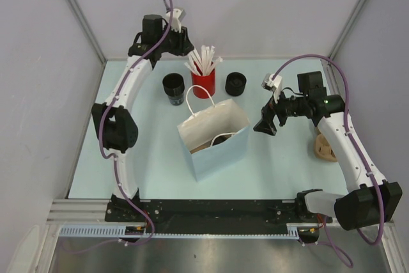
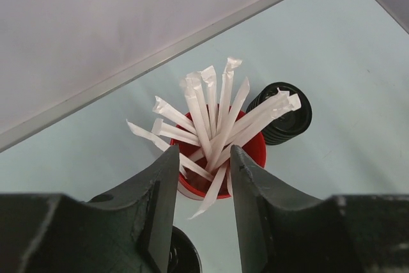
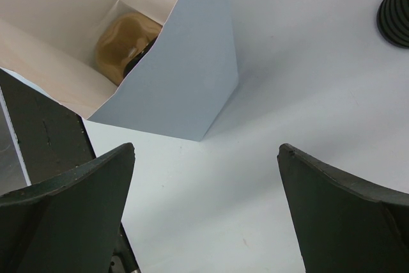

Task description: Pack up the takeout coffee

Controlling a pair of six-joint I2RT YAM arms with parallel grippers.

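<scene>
The left hand [image 2: 203, 153] is part open, gripping nothing, above the red cup [image 2: 255, 153] near the far wall [image 1: 223, 4]; one coffee cup [image 1: 173, 86] just left of it, a stack of black lids just right — both outside the bag [image 1: 217, 151]; right hand [image 1: 265, 124] wide open, bare surface [image 1: 281, 158] between it and the bag.

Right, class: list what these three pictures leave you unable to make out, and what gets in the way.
- Paper bag contents, top view: its front wall hides all but a tan and dark patch.
- Cardboard tray, top view: right arm covers part.
- Near black cup, left wrist: left hand and bottom edge hide it.
- Stack of black lids, right wrist: cut by the right edge.
</scene>
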